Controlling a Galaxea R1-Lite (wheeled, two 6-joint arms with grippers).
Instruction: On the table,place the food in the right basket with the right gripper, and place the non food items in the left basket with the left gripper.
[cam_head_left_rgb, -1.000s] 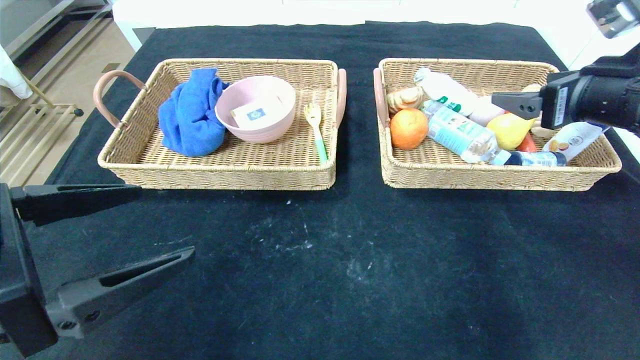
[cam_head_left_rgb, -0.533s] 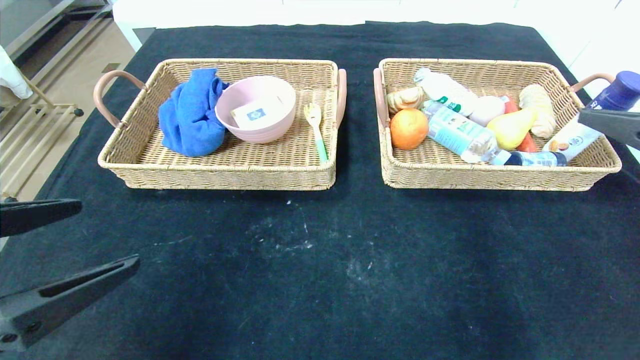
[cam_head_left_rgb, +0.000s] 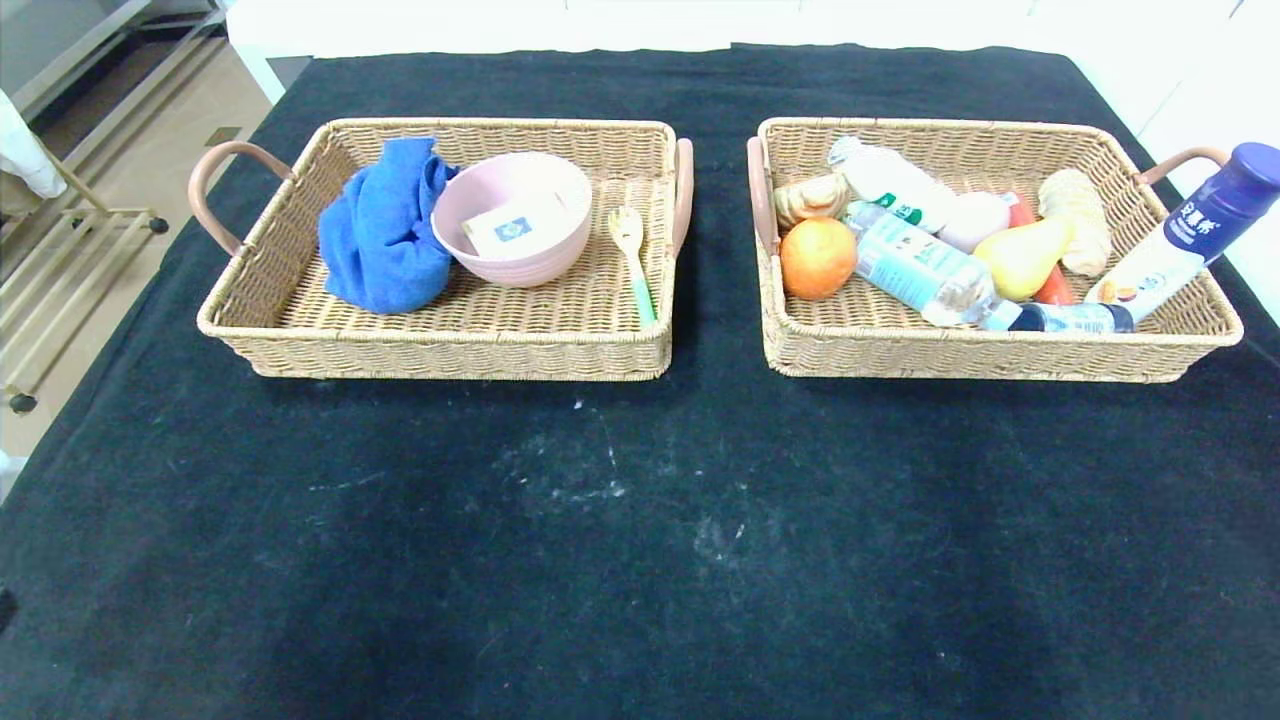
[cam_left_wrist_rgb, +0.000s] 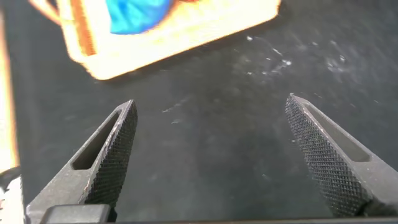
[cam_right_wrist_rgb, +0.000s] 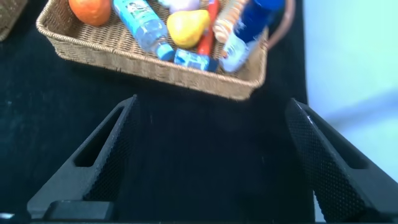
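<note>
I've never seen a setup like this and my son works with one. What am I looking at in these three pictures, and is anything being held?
It is a two-armed robot sorting things. The wide picture comes from its head camera: a black table with a left basket holding a blue cloth, pink bowl and fork, and a right basket with bottles, an orange and a pear. The other two come from wrist cameras, showing the left gripper and right gripper, fingers open, holding nothing.
</note>
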